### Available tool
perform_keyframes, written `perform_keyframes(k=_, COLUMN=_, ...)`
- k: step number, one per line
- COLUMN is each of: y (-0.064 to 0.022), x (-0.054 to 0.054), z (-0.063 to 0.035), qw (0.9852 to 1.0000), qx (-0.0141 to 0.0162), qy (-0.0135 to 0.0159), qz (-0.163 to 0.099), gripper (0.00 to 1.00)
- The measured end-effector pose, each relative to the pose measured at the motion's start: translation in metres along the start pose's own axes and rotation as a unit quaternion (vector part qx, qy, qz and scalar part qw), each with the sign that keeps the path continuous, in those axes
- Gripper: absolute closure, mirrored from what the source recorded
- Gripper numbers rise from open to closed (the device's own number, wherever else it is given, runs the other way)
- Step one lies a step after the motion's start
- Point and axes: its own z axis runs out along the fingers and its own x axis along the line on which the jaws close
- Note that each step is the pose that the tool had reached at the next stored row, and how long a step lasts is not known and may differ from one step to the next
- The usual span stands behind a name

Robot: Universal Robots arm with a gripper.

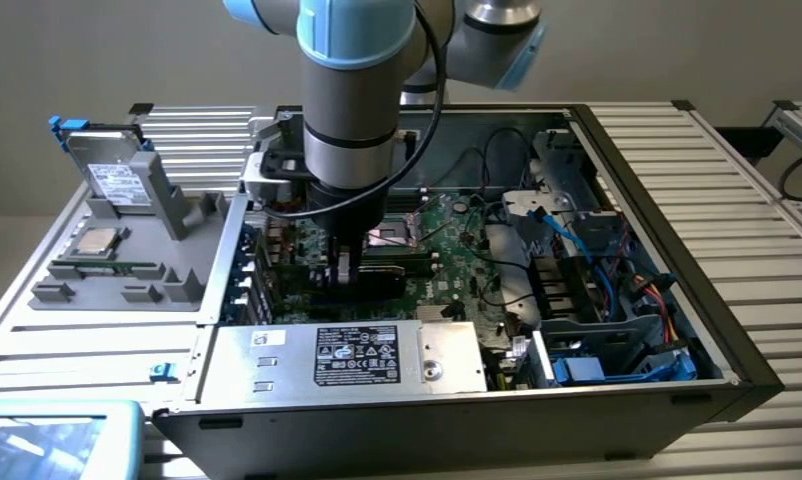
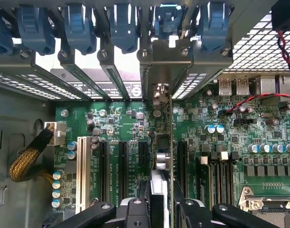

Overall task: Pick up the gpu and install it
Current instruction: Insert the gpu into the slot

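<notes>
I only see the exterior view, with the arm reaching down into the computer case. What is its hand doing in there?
Observer: In the wrist view the hand grips the gpu edge-on, a finger on each side.
Operator: Is it plugged in?
Observer: Cannot tell; it stands upright over the motherboard, beside empty black slots.
Operator: And its metal end?
Observer: The bracket sits beside a row of blue latches.

gpu (image 2: 164, 142) edge-on, upright over mobo slot

Arm (image 1: 354, 90) vertical, wrist pointing down; tool (image 1: 344, 272) fingers (image 2: 135, 213) closed on thin upright card edge.
</notes>
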Motion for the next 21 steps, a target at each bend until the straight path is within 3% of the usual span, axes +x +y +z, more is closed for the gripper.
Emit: perform_keyframes(k=21, y=-0.0006, x=0.0001, z=0.0014, qw=1.0, qx=-0.0022, qy=0.0001, qz=-0.001, gripper=0.71)
